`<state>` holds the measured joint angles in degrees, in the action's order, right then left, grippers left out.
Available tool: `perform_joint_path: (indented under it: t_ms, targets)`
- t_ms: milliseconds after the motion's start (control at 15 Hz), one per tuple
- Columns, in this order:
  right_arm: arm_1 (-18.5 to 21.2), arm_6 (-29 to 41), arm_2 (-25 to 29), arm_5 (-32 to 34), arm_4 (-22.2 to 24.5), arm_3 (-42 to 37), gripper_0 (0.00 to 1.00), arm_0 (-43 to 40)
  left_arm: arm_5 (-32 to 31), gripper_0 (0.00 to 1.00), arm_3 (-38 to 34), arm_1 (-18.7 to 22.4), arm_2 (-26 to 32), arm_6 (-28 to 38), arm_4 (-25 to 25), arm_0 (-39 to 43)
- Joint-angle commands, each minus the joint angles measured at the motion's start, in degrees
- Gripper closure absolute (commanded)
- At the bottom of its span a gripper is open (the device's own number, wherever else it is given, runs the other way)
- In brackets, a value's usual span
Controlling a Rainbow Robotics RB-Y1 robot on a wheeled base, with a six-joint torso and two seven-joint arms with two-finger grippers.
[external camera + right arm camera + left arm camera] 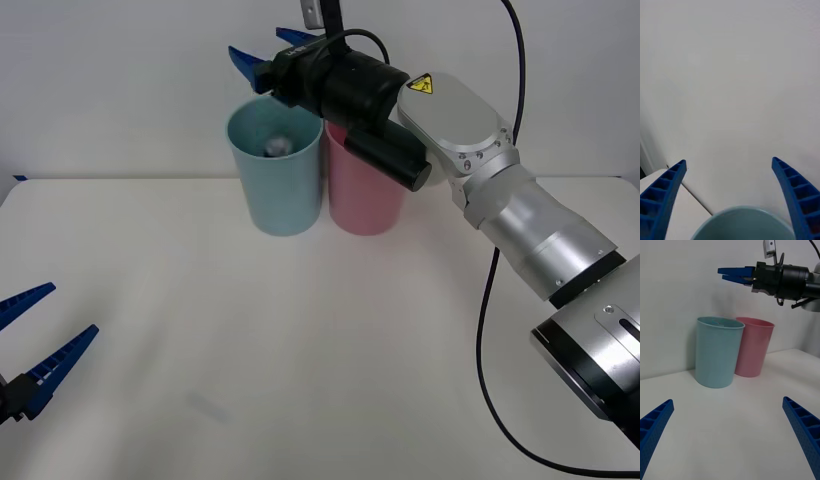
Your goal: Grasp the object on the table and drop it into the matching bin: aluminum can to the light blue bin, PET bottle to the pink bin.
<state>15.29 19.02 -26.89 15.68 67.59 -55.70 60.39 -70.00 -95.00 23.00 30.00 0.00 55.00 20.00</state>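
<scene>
A plain, pale wall (120, 90) stood behind, bare and evenly lit, with a faint pinkish-grey tint. It met the far edge of a white tabletop (300, 350), which spread broad and flat across the foreground. Soft shadows lay on the top, and a faint grey smudge (208, 406) marked it near the front. At the far left, by the seam, a small dark blue bit (18, 177) showed at the edge.
</scene>
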Motion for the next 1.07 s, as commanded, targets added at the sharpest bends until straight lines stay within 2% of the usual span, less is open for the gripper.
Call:
perform_joint_path:
  t_ms: [67,333,467,800,1067]
  targets:
    - [0.0,-0.3,0.0,0.06,0.0,0.07,0.0,0.0,0.0,0.0,0.0,0.0,0.0,0.0,0.0,0.0]
    - [0.53,-0.39,0.0,1.29,-0.62,-0.2,0.0,-0.53,0.0,0.0,0.0,0.0,0.0,0.0,0.0,0.0]
    - [2.2,-0.21,0.0,1.37,-0.79,-3.98,0.0,-2.91,0.0,0.0,0.0,0.0,0.0,0.0,0.0,0.0]
    - [9.23,0.05,0.0,1.37,-0.79,-18.48,0.0,-12.22,0.0,0.0,0.0,0.0,0.0,0.0,0.0,0.0]
    - [16.44,0.05,0.26,1.37,-2.9,-29.73,0.0,-19.78,0.0,0.0,0.0,0.0,0.0,0.0,0.0,0.0]
